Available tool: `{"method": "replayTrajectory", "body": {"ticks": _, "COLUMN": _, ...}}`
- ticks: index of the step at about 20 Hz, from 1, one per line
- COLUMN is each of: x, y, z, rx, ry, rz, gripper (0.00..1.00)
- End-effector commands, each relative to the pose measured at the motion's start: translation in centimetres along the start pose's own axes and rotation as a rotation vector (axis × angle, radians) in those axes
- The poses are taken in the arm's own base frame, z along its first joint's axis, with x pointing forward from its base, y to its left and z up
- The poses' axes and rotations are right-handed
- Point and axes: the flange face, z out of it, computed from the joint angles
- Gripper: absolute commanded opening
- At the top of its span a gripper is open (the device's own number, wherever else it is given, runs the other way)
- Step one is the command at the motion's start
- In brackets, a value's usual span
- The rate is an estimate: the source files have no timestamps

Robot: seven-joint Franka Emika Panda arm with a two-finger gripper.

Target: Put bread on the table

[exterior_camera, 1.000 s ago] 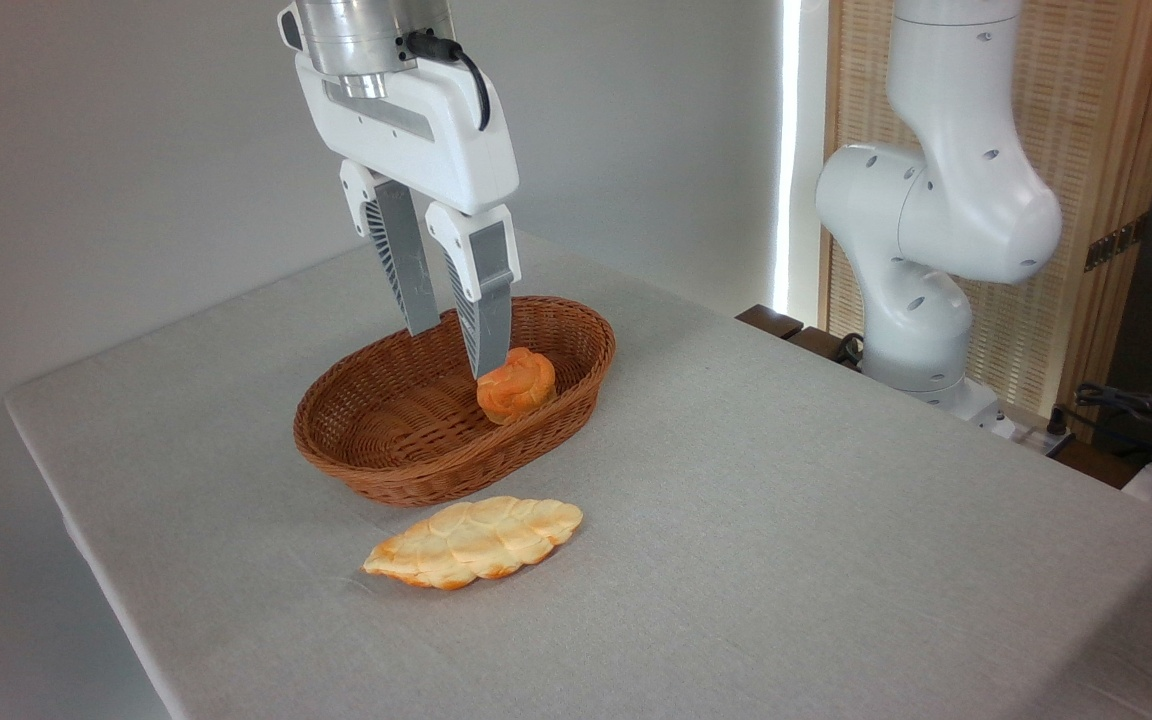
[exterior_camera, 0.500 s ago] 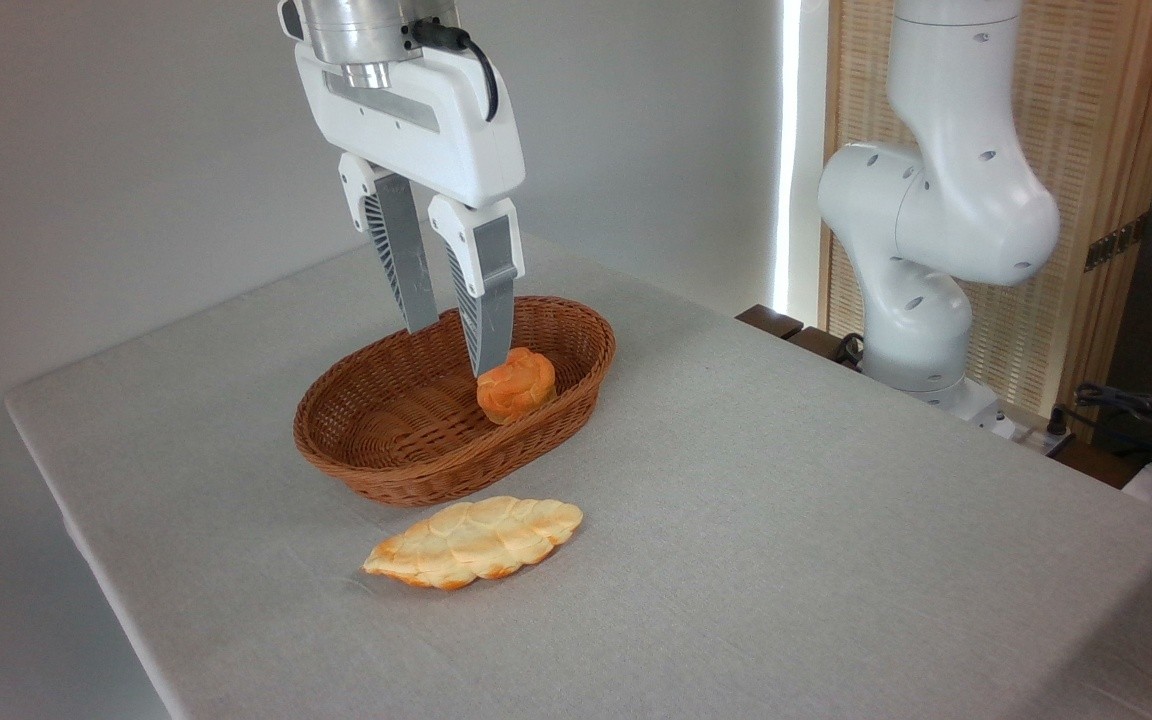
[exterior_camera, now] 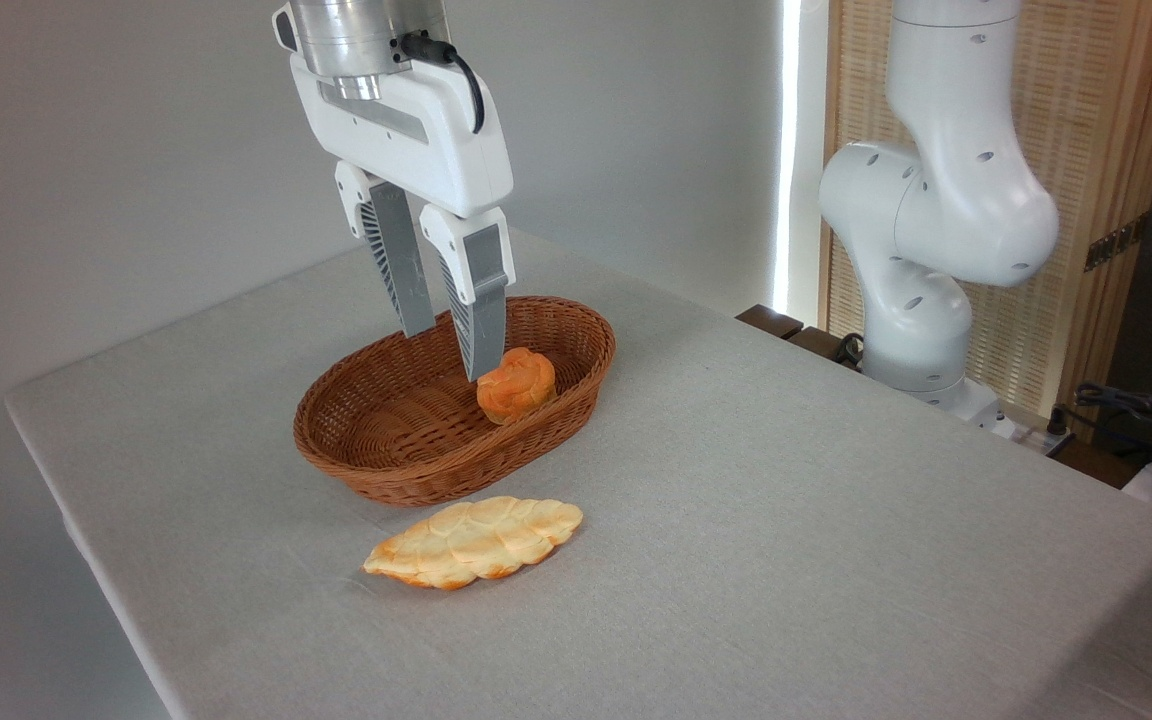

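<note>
The bread (exterior_camera: 474, 542), a long flat braided loaf, pale gold with browned tips, lies flat on the table (exterior_camera: 786, 520) just in front of the wicker basket. My gripper (exterior_camera: 448, 355) hangs above the basket, well back from the loaf and not touching it. Its two grey fingers point down and stand apart with nothing between them, so it is open.
A brown oval wicker basket (exterior_camera: 376, 465) sits mid-table with a small round orange bun (exterior_camera: 516, 385) inside at its right end. The white arm base (exterior_camera: 921, 300) stands off the table's right far edge. The table's left edge (exterior_camera: 66, 510) is near the basket.
The gripper has stayed in place above the basket. The loaf, basket and bun have not moved.
</note>
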Motion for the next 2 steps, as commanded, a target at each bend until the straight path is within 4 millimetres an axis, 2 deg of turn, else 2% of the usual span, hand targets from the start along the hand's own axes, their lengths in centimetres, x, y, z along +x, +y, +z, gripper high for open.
{"method": "replayTrajectory", "body": {"ticks": 1, "x": -0.27, "y": -0.3, "z": -0.39, "rx": -0.016, "ry": -0.009, "rz": 0.01, "gripper": 1.0}}
{"method": "replayTrajectory", "body": {"ticks": 2, "x": -0.27, "y": -0.3, "z": -0.39, "rx": -0.016, "ry": -0.009, "rz": 0.01, "gripper": 1.0}}
